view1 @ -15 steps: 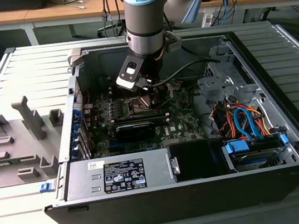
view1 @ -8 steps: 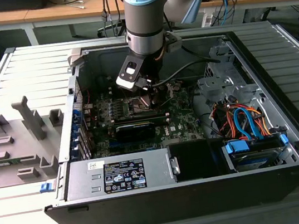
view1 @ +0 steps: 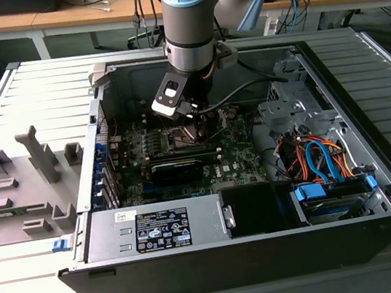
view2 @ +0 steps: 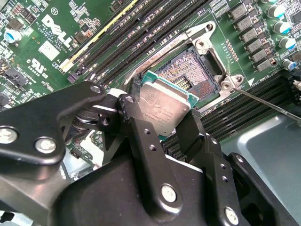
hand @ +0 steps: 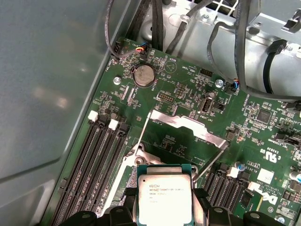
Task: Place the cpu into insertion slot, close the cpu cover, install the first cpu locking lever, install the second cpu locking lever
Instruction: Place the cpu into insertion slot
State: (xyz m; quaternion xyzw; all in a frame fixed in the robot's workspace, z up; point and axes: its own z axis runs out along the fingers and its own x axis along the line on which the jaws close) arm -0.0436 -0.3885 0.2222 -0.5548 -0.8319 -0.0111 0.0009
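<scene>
The socket was seen uncovered under the chip clamped in the gripper, while room around it was narrowed by the raised cover, a thin lever rod, and the case wall standing beside the memory slots.

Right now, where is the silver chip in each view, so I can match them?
Exterior view: too small to tell; the pincer that grips it hangs under the arm, over the green board.
Second wrist view: the chip, between the black fingers, just in front of the open socket.
First wrist view: the chip, print up, between the same fingers.
Shared landmark: the long black slots beside the socket.
</scene>
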